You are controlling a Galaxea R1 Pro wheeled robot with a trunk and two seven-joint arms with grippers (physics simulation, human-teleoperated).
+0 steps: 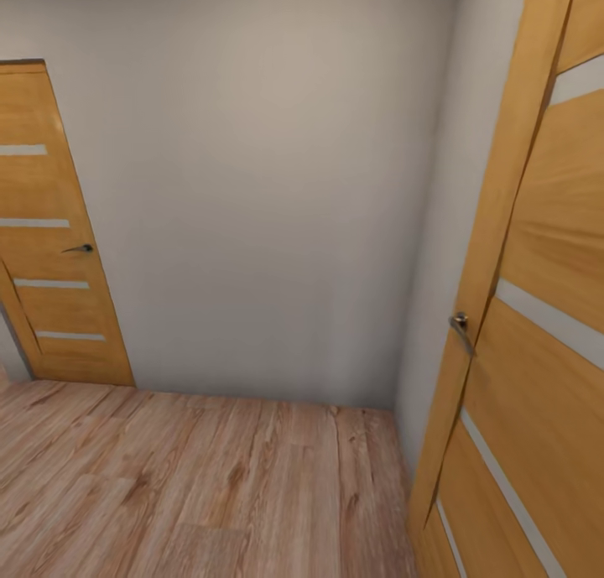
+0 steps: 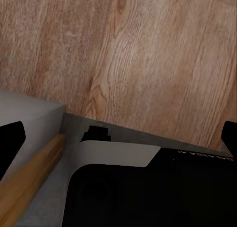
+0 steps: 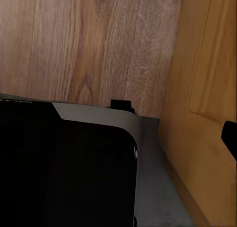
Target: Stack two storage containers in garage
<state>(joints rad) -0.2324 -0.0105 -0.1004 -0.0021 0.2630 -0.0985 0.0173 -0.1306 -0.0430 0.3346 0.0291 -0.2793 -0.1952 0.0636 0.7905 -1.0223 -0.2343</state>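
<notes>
Head view: plain pale grey wall (image 1: 252,184) above a light wood plank floor (image 1: 184,486), flanked by 2 orange wooden doors with pale horizontal strips, one far left (image 1: 50,251), one close at right (image 1: 537,335), each with a small metal handle (image 1: 460,325). Wrist views: dark fingers (image 2: 11,143) at the frame edges over the robot's black-and-grey base (image 2: 148,192); their opening cannot be told. The orange-red storage containers' whereabouts cannot be told.

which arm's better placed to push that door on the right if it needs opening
Right, probably. In the head view the near door with its handle stands on the robot's right, and the right wrist view shows that door's wood panel close alongside. The other door is farther off.
</notes>
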